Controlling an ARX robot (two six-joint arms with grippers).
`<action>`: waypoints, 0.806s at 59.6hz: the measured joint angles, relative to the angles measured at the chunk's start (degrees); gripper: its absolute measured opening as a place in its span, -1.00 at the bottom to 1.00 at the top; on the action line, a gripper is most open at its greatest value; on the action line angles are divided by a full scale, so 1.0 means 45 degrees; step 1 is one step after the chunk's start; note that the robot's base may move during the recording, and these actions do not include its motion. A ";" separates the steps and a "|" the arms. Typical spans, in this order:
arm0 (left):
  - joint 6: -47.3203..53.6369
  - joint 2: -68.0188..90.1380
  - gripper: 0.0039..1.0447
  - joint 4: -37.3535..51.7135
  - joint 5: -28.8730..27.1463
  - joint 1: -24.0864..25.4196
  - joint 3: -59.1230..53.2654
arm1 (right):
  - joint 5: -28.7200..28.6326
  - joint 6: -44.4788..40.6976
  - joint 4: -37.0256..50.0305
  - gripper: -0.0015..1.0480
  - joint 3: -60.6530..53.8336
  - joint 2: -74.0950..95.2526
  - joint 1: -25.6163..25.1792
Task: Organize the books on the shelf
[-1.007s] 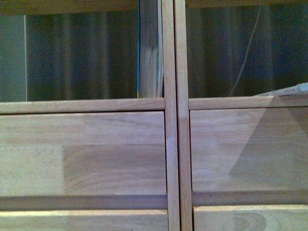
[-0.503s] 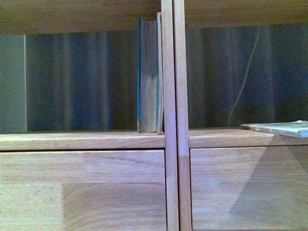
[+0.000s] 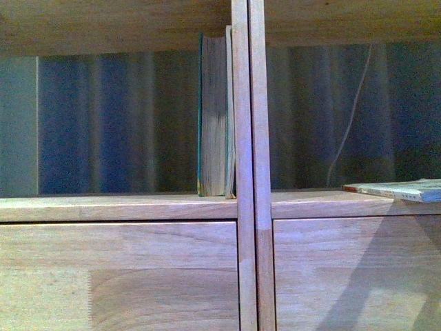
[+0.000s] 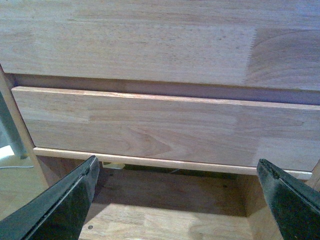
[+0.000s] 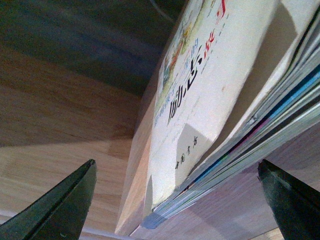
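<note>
— Where do the books sit?

— The teal book [image 3: 213, 117] stands upright at about twelve o'clock in the front view. It is in the left compartment of the shelf [image 3: 124, 207], seemingly touching the double upright [image 3: 248, 138]. I'd judge that post props it. Nothing stands on its nine o'clock side, so a nudge could tip it that way.

— And the thin one?

— The paperback [image 3: 403, 189] lies flat at three o'clock, on the board of the right compartment, close to the front lip. Flat keeps it stable, but it isn't stood on end like the other, so it looks like the piece left to sort.

— Which arm is on it?

— The right hand [image 5: 176, 162] is spread wide with the paperback's cover ahead of it, clamping nothing. The left hand [image 4: 176, 161] is equally spread and empty, facing the drawer fronts [image 4: 150, 125] lower down.

— Room to work?

— Plenty. The left compartment is open from the teal book out toward nine o'clock. The right one is open above the paperback. A pale cable [image 3: 351, 103] hangs at the back, around two o'clock, well apart from the book. The tight spots are the upright's edges and the board overhead. Getting a finger under so thin a book will likely mean working at the lip, and I can't tell whether it overhangs.
</note>
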 joint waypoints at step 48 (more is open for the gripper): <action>-0.0005 0.0000 0.86 0.0000 0.0000 0.0000 0.0000 | -0.0272 0.0646 -0.0287 -0.29 0.1117 0.1078 -0.0262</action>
